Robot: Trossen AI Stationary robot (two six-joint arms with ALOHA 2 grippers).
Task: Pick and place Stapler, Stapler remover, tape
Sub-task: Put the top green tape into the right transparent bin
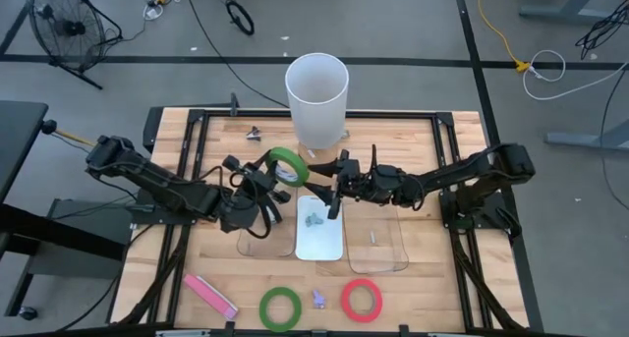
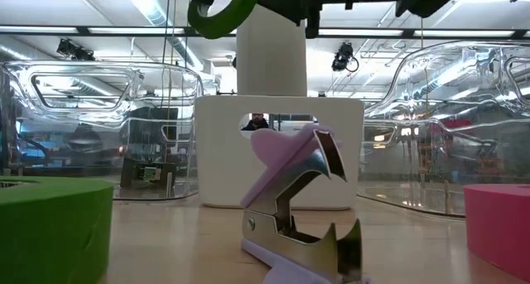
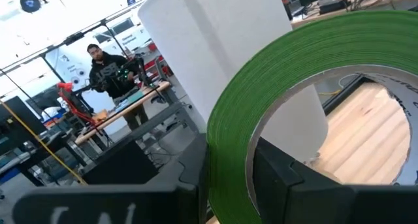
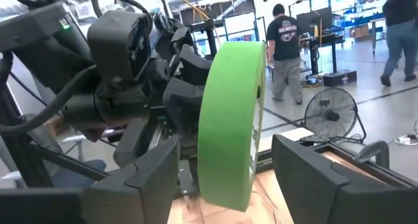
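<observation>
Green tape ring (image 1: 288, 166) held on edge mid-air, centre frame, high view | my left gripper (image 1: 267, 176) clamped across its band | my right gripper (image 1: 325, 188) beside it, jaws apart | light, stiff hoop, slick sides: I'd pinch through the wall.

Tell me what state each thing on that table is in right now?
Held green tape: upright in the air, gripped by the left gripper.
Right gripper: open, astride that tape, not gripping.
Second green tape: flat on table.
Red tape: flat on table.
Staple remover: jaws open, on table.
Pink stapler: lying closed.
</observation>
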